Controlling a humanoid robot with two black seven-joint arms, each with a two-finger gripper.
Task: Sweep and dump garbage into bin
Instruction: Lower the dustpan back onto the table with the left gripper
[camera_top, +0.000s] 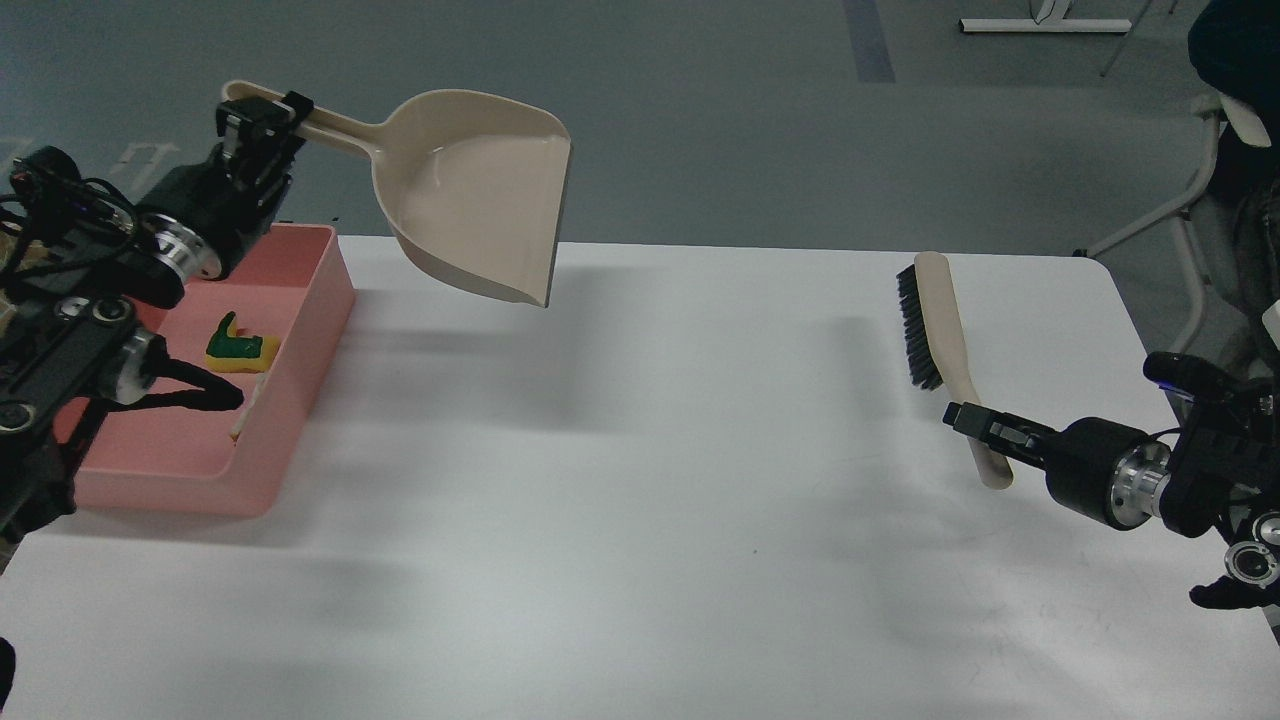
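Two arms frame a wide white surface (640, 480), its near part bare. On the right, the right gripper (968, 418) lies low at the handle end of a beige brush with black bristles (935, 330); its jaws are closed on the handle, holding the brush up off the surface.

On the left sits the large shallow pink plastic tub (310, 330), the bin. Inside it rests the notched yellow sponge chunk with a green face (238, 345). Just nearer, against the tub's right wall, a pale sliver shows that is probably the white bread slice (243, 415), mostly hidden by the left arm's cabling.

Farther back and higher, the left gripper (268, 118) has its jaws clenched on the long handle of a beige plastic dustpan (480, 190), held in the air with its mouth tilted downward, past the tub's far right corner. The pan looks empty.

With both pieces apparently in the tub, the dumping seems done. Sponge and bread should be very light and soft, yielding to a pinch, the bread crumbly; they are better moved by brush and pan than squeezed. The stiff, light pan is best held on its handle, as now.
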